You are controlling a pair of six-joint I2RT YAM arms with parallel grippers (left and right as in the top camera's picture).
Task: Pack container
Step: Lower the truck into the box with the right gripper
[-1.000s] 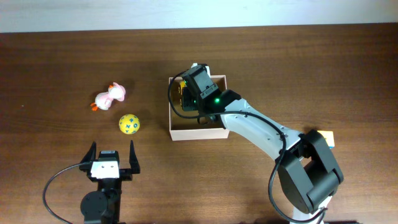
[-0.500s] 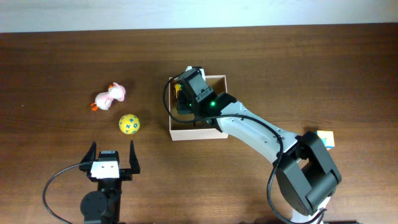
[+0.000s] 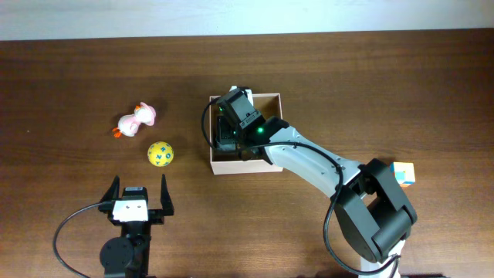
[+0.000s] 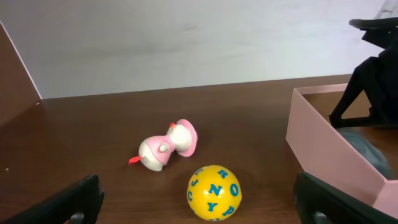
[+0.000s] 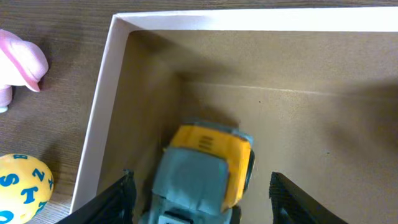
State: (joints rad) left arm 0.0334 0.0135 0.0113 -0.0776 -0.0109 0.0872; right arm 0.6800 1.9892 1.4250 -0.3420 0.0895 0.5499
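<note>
Yellow toy point(image 5: 208, 163), maybe truck, btm cropped.

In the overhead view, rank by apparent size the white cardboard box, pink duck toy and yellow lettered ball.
1. White cardboard box, clearly largest.
2. Pink duck toy, slightly longer than the ball.
3. Yellow lettered ball, smallest, but close to the duck.
</note>
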